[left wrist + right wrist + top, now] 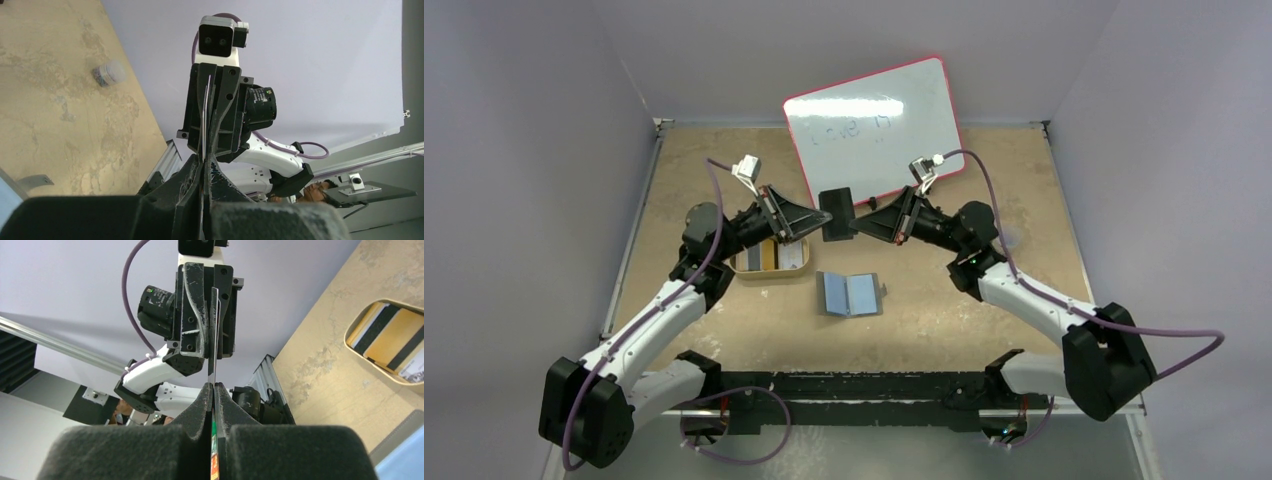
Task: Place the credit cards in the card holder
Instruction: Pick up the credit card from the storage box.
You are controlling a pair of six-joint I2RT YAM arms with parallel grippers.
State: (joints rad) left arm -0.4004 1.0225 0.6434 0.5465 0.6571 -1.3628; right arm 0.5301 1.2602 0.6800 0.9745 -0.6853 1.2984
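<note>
top view, held cards: a dark thin rectangle, lifted above the middle of the table, toward the far edge, in front of the whiteboard.
top view, left gripper: closed on the cards' left end.
top view, right gripper: closed on the cards' right end, so two cards, face to face, are shared by both tools.
top view, card holder: laid open and flat at mid-table, nearer the near edge, blue-grey pockets up.
top view, spare cards: stacked in the gold tin, toward the left edge.
left wrist view, grip: the cards are seen edge-on, pinched by the tips of both tools, with no gap left between the pads.
left wrist view, small jar: stood on the table, well apart.
right wrist view, grip: the same edge-on cards are clamped from both ends; the tin and a corner of the holder are seen at the right.
handling: judged light, stiff and slick; best taken by a short end, flat faces between the pads, the other end left free for a pocket.
</note>
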